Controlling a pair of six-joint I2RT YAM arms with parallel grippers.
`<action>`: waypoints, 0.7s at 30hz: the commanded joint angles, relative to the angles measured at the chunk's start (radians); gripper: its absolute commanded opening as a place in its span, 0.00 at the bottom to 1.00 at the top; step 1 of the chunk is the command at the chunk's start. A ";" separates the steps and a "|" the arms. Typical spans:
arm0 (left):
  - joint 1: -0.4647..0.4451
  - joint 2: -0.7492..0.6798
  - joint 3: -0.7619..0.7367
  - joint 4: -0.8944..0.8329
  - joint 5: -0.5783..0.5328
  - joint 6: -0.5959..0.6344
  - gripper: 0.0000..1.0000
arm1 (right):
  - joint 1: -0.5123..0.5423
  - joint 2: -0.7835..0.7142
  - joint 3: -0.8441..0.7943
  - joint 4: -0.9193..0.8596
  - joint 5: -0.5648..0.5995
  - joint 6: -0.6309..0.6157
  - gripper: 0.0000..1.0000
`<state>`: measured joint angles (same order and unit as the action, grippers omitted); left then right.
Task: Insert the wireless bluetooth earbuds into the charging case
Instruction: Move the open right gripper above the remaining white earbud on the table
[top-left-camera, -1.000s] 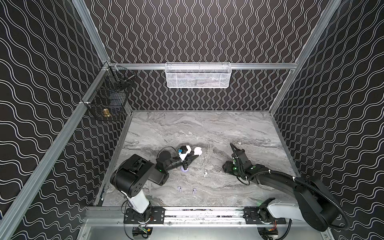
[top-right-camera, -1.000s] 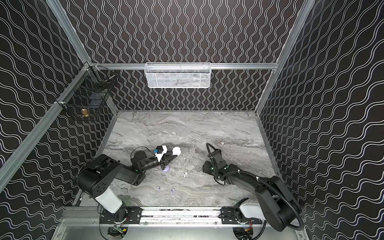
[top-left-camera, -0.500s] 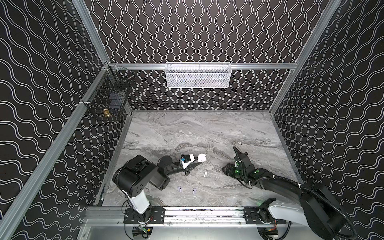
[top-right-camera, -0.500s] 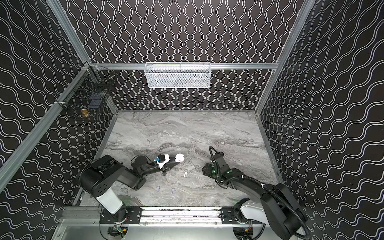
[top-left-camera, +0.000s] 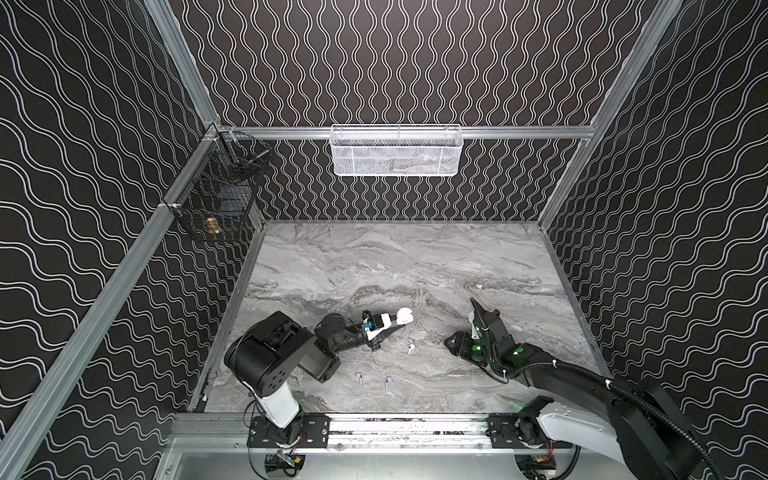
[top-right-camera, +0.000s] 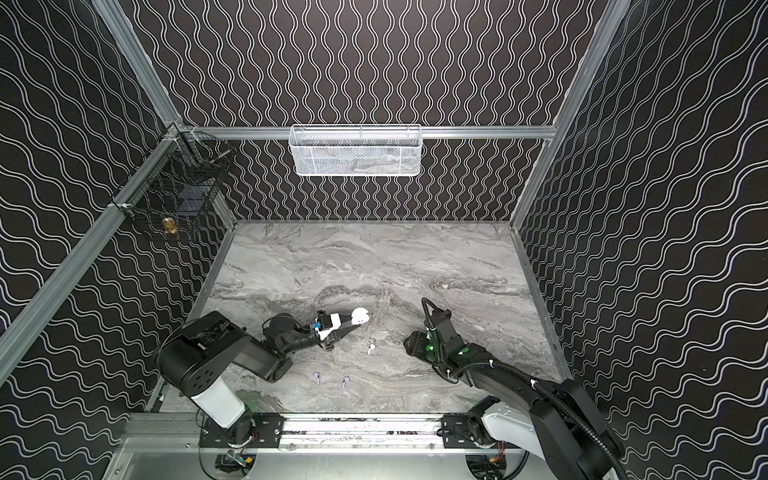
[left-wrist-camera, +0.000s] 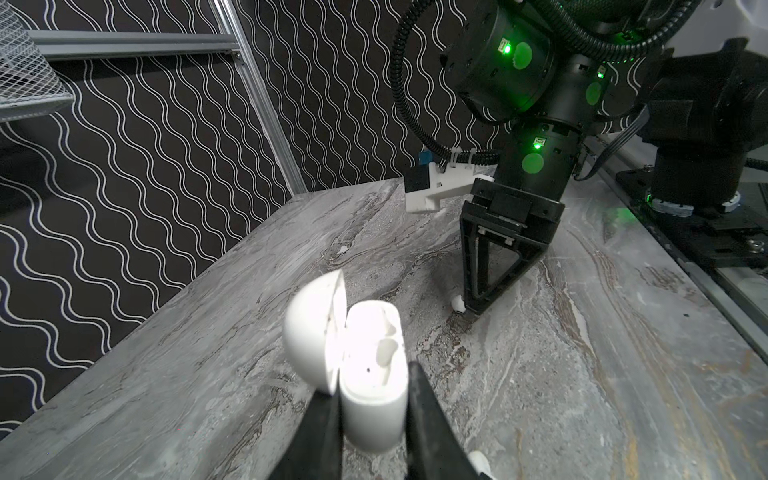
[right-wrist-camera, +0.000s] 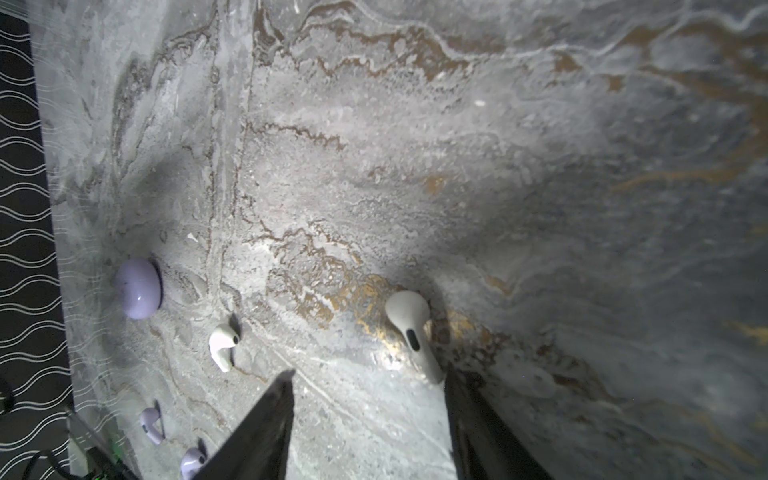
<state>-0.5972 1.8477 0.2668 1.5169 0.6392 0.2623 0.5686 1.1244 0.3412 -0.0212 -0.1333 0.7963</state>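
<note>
My left gripper (left-wrist-camera: 372, 384) is shut on the white charging case (left-wrist-camera: 374, 374), held well above the marble with its lid open; in both top views the case (top-left-camera: 404, 316) (top-right-camera: 359, 316) shows left of centre. My right gripper (right-wrist-camera: 368, 376) stands open, tips down on the table. One white earbud (right-wrist-camera: 409, 328) lies beside one of its fingertips (right-wrist-camera: 451, 380), and also shows in the left wrist view (left-wrist-camera: 457, 304). Another white earbud (top-left-camera: 410, 348) (right-wrist-camera: 224, 345) lies between the arms. Two lavender earbuds (top-left-camera: 359, 377) (top-left-camera: 388, 381) lie nearer the front.
A closed lavender case (right-wrist-camera: 139, 289) sits on the marble near the loose earbuds. On the back wall hangs a white mesh basket (top-left-camera: 396, 149), and a black wire basket (top-left-camera: 216, 195) is in the left corner. The metal rail (top-left-camera: 374, 428) runs along the front edge.
My left gripper has carried the white case to the right and toward the front. The right gripper has shifted only slightly and stays open.
</note>
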 joint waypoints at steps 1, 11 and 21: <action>-0.012 0.002 -0.002 0.035 0.001 0.038 0.17 | 0.004 -0.008 0.008 0.021 -0.006 0.015 0.60; -0.016 0.002 -0.002 0.035 -0.022 0.042 0.17 | 0.004 -0.066 0.064 -0.119 0.105 -0.006 0.60; -0.017 0.004 0.001 0.035 -0.046 0.037 0.18 | 0.004 0.005 0.079 -0.108 0.123 -0.016 0.58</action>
<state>-0.6136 1.8492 0.2665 1.5169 0.6090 0.2939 0.5705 1.1191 0.4168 -0.1299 -0.0307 0.7837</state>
